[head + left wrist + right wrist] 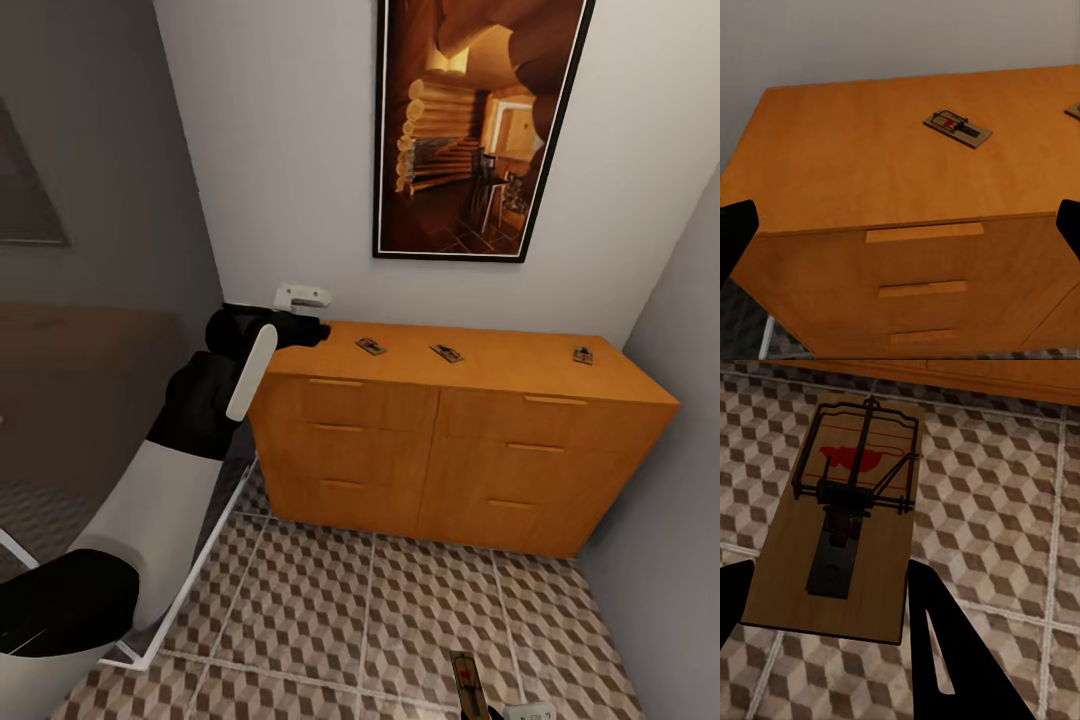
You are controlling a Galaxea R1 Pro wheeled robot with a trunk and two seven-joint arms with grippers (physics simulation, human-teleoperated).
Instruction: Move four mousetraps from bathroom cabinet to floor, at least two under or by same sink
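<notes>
The orange-brown cabinet (450, 440) stands against the white wall, with three mousetraps on its top: one at the left (370, 346), one in the middle (447, 353) and one at the right end (583, 355). My left gripper (305, 333) hovers at the cabinet's left top corner, open and empty. In the left wrist view its dark fingers (735, 232) spread wide, with the nearest mousetrap (957, 128) ahead on the cabinet top (855, 157). My right gripper (829, 577) is shut on a fourth mousetrap (844, 521), held low over the cube-patterned bathroom floor (1005, 510). That mousetrap (465, 685) also shows in the head view.
A large framed picture (475, 125) hangs above the cabinet. A small white part of my left gripper shows by the cabinet's left corner. A grey wall (670, 400) closes the right side. A white floor rail (190, 580) runs along the left. Tiled floor (350, 610) lies in front.
</notes>
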